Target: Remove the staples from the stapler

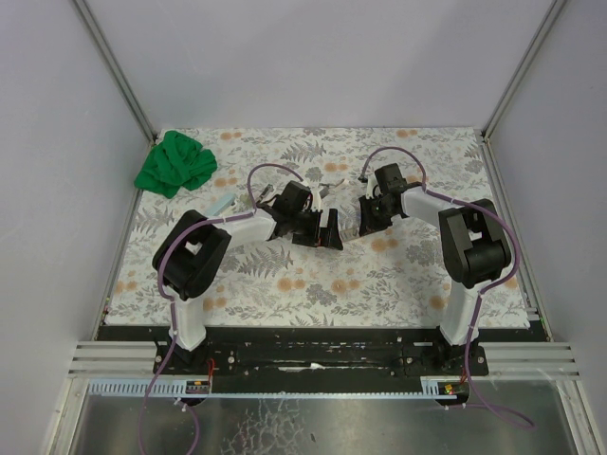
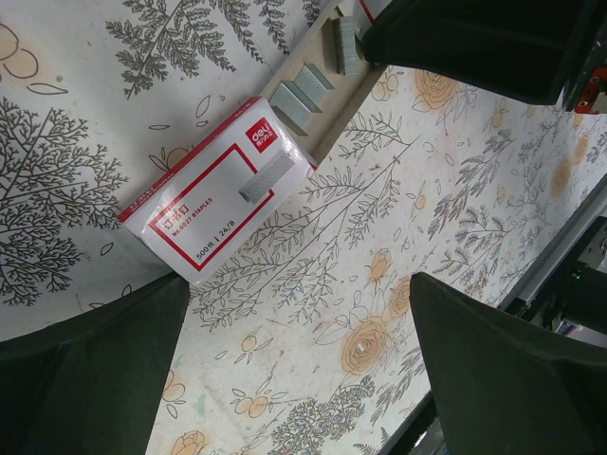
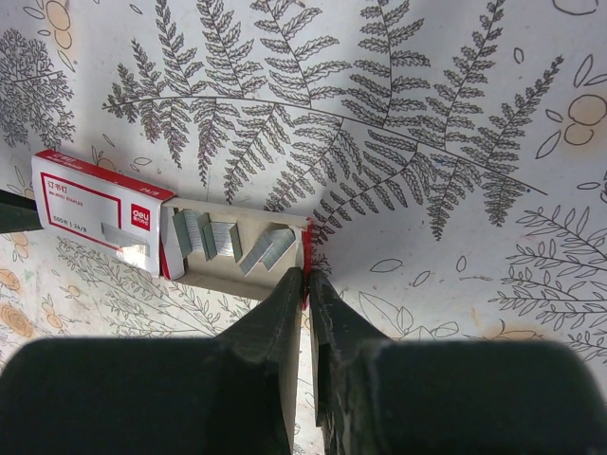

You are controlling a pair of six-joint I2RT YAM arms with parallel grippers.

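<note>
A red and white staple box [image 2: 213, 194] lies on the floral cloth with its cardboard tray [image 3: 237, 275] slid out. Loose strips of staples [image 3: 213, 237] lie in the tray and show in the left wrist view too [image 2: 302, 95]. My right gripper [image 3: 305, 275] is shut on the tray's red end flap. My left gripper [image 2: 299, 313] is open and empty above the cloth, just near of the box [image 3: 95, 209]. In the top view both grippers, left [image 1: 318, 230] and right [image 1: 370, 220], meet at the table's middle. I cannot make out a stapler for certain.
A crumpled green cloth [image 1: 175, 163] lies at the far left corner. A pale teal object [image 1: 221, 203] pokes out beside the left arm. The right gripper's black body [image 2: 474, 38] hangs over the tray's far end. Frame walls ring the table.
</note>
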